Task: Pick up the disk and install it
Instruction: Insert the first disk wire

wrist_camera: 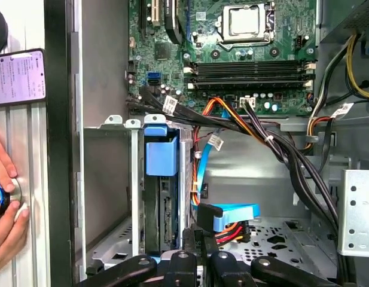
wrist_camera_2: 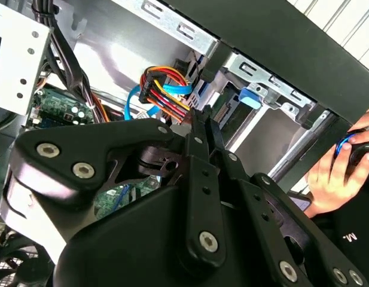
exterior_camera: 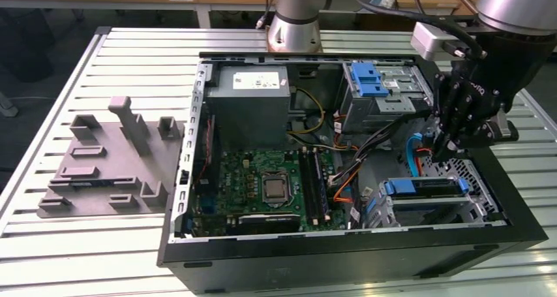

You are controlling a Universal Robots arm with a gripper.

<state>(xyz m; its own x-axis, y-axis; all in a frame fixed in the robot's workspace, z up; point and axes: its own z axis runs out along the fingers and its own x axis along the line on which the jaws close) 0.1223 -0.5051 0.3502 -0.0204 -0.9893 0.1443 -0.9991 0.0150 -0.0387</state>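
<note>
The gripper (exterior_camera: 454,140), fingers (wrist_camera_2: 202,128) closed on a cable plug, hangs inside the open computer case (exterior_camera: 348,258) just above the disk (exterior_camera: 421,187) seated in its drive cage (exterior_camera: 474,209)

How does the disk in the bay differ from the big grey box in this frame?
The box is much larger than the disk. The box bears a white sticker; the disk shows blue trim. The box lies toward the exterior view's left; the disk sits in a cage at the right, close to the gripper. Both are inside the open case.
</note>
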